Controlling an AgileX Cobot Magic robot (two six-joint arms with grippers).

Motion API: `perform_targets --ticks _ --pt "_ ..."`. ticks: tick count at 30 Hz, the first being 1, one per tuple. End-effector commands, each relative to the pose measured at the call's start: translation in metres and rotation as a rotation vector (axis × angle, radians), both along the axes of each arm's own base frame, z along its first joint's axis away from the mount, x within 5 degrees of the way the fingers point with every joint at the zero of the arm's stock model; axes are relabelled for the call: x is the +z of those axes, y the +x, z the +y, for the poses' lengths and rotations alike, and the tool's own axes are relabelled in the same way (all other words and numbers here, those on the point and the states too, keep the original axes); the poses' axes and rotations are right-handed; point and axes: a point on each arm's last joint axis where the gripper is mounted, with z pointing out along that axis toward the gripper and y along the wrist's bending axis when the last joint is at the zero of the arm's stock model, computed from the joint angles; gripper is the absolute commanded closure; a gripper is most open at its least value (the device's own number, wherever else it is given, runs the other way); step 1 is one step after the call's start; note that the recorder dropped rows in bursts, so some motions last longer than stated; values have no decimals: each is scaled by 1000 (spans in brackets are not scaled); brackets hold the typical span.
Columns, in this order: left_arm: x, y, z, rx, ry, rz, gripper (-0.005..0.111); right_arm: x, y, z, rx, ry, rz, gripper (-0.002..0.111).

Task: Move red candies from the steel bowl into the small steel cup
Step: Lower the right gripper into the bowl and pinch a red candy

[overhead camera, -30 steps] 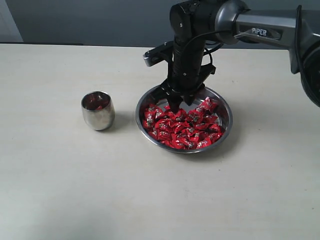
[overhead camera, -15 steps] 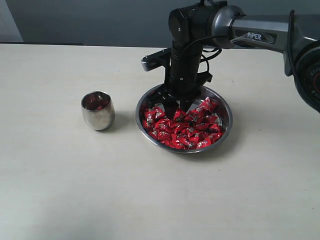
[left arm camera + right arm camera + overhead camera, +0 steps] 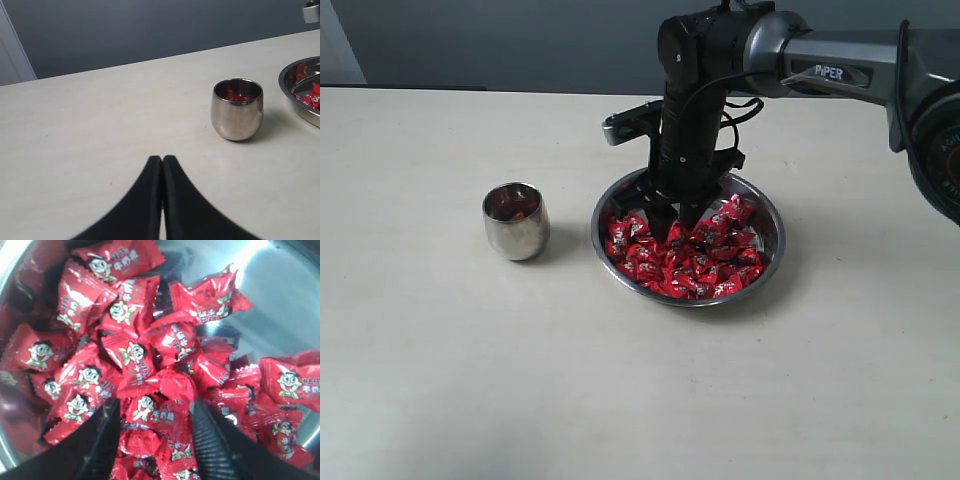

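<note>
Right wrist view shows the right gripper (image 3: 157,437) spread wide, its black fingers (image 3: 102,445) on either side of one of the red candies (image 3: 150,355) heaped in the steel bowl (image 3: 280,305), with nothing pinched. In the exterior view it hangs low over the bowl's middle. The small steel cup (image 3: 515,222) stands upright on the desk (image 3: 620,400), left of the bowl and apart from it, with red showing inside. The left gripper (image 3: 162,170) is clenched empty, its tips together.

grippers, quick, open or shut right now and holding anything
Left gripper: shut, holding nothing.
Right gripper: open, straddling the red candies in the steel bowl, nothing clamped.
</note>
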Motion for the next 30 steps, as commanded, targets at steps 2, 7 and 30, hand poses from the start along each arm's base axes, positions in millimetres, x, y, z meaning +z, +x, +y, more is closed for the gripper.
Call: perform_targets --ticks 2,7,30 --pt "1 0 -1 -10 -7 -12 106 0 1 -2 6 -2 3 64" --pt "1 0 -1 -10 -7 -12 106 -24 1 -3 12 -46 64 64" --pt "1 0 -1 -10 -7 -12 106 6 4 -3 20 -4 -49 108"
